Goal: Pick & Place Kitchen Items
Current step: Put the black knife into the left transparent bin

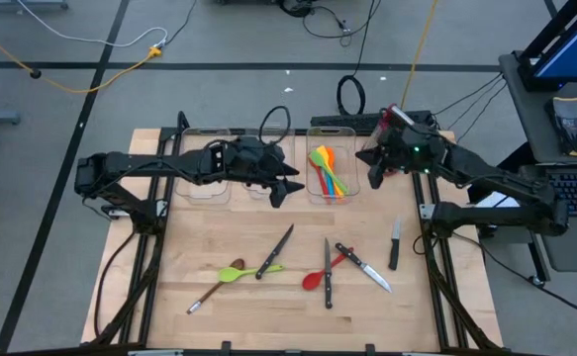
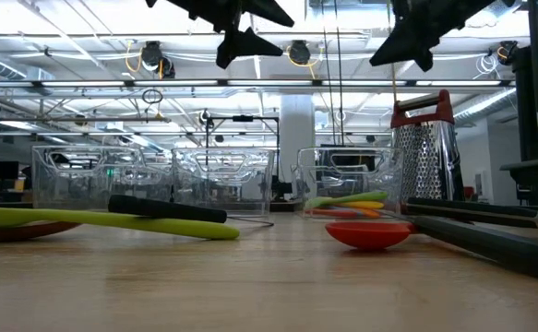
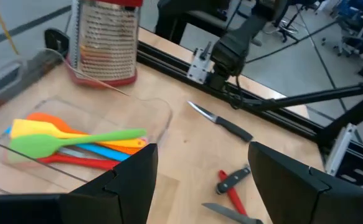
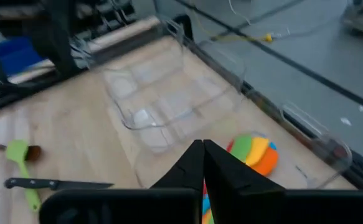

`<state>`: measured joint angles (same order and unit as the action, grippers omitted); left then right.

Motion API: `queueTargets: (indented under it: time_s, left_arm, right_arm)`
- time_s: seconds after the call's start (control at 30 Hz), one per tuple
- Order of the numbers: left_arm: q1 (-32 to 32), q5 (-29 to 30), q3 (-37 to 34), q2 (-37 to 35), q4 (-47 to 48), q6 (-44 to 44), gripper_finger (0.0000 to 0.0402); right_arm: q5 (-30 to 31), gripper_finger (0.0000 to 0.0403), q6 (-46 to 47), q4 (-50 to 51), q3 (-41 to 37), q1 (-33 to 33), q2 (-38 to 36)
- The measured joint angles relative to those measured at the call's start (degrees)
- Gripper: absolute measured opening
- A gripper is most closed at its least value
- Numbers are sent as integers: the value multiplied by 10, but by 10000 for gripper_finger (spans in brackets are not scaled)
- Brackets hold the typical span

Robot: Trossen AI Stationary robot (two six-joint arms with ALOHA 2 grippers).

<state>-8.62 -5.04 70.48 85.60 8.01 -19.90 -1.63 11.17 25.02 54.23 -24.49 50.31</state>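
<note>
Several utensils [image 1: 329, 170] binned; approx 7 left on table [image 1: 219, 316] — my left gripper [image 3: 200, 174] spread, right gripper [image 4: 203, 163] pressed together, both empty.

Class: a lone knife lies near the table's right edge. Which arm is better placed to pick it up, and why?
The right, probably. The knife lies on the right arm's side, below the right gripper, which is shut. The left gripper is open but hangs farther away, across the bin.
</note>
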Motion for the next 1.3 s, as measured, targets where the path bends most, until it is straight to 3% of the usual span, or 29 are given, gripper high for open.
queueTargets:
  time_s: [0.73,1.3]
  left_arm:
    - [107,127,0,6,68,-191,255]
    - [139,95,0,116,88,-369,255]
  right_arm:
    - [18,0,32,-38,-171,63,-216]
    - [16,0,82,-42,-255,70,-366]
